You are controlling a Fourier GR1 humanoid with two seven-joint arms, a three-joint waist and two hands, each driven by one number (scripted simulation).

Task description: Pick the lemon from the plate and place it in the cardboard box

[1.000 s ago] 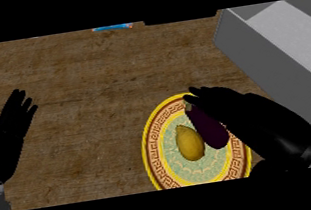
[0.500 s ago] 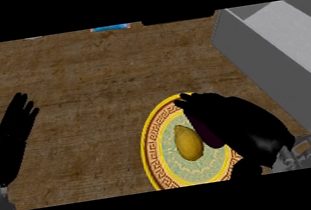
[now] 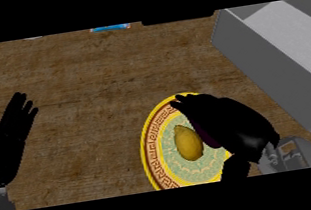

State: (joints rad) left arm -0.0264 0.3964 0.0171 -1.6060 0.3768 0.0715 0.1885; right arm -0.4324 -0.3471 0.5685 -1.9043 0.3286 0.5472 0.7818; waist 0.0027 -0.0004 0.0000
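Lying on the plate, the lemon is flanked by the right hand

The lemon [image 3: 187,142] is seen on the pale green middle of the plate [image 3: 150,145], lengthwise towards the far edge. The plate is ringed by a yellow rim and a brown band of key pattern. No writing can be read on it.

The right hand [image 3: 228,122] is held over the plate's right half, just beside the lemon. Its fingers are kept together and gently bent, with the tips at the plate's far rim, and they are not closed round the fruit. Whether the lemon is touched by the palm cannot be told.

The left hand [image 3: 6,144] is shown at the view's left edge, with its fingers straight and spread, pointing away from the robot. Nothing is held by it.

The cardboard box [image 3: 286,57] is set at the upper right, grey, with its open top turned upward. Its near wall runs close to the right hand. A narrow strip of bare tabletop [image 3: 87,77] is left between the plate and the box.

A wide stretch of brown tabletop lies bare between the left hand and the plate, and beyond the plate as far as the far edge. A small blue item [image 3: 109,28] is cut off there; whether it is lettered cannot be told.
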